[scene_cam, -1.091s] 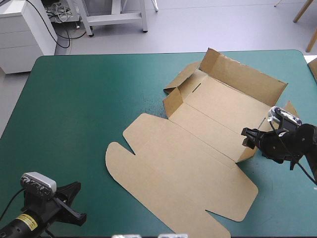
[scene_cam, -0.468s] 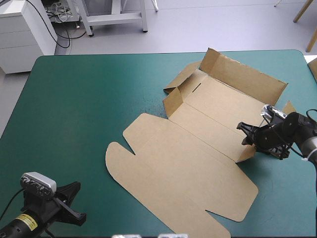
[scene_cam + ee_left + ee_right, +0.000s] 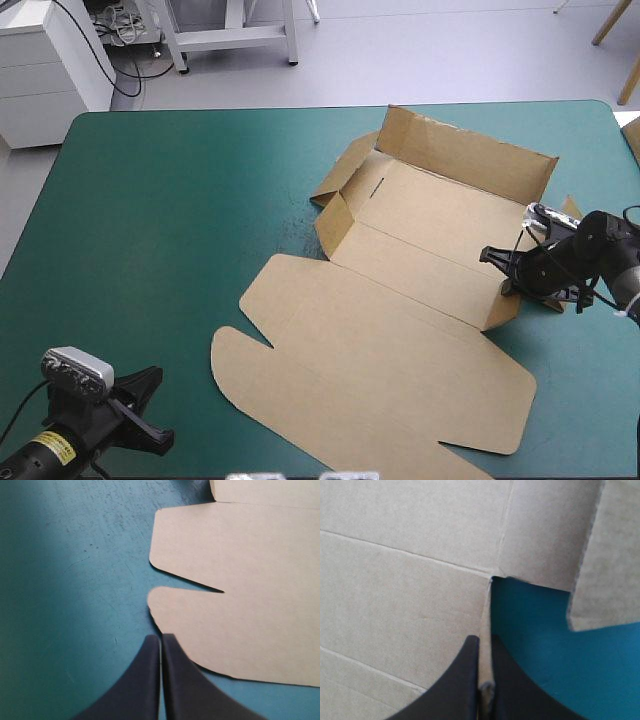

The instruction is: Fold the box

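The brown box (image 3: pixel 420 240) lies opened out on the teal-green cover, right of the middle. Its far wall (image 3: pixel 470 152) stands raised, a short left flap (image 3: pixel 338 218) is tilted up, and the lid panel (image 3: pixel 370 380) lies flat toward the front. My right gripper (image 3: pixel 500 272) is at the box's right side, shut on the edge of the low right wall; the board's edge (image 3: pixel 486 630) runs between its black fingers (image 3: pixel 465 680). My left gripper (image 3: pixel 152 405) rests at the front left corner, shut with nothing in it (image 3: pixel 161 641). The lid's rounded tab (image 3: pixel 200 615) lies just ahead of it.
The left third of the table (image 3: pixel 150 220) is bare teal-green cover. A small tan piece (image 3: pixel 632 138) shows at the table's right edge. The box's front corner (image 3: pixel 515 440) lies close to the front edge.
My right gripper closed on the box's right wall. The whole box slid and turned a little toward the left and the front. The left arm stayed still.
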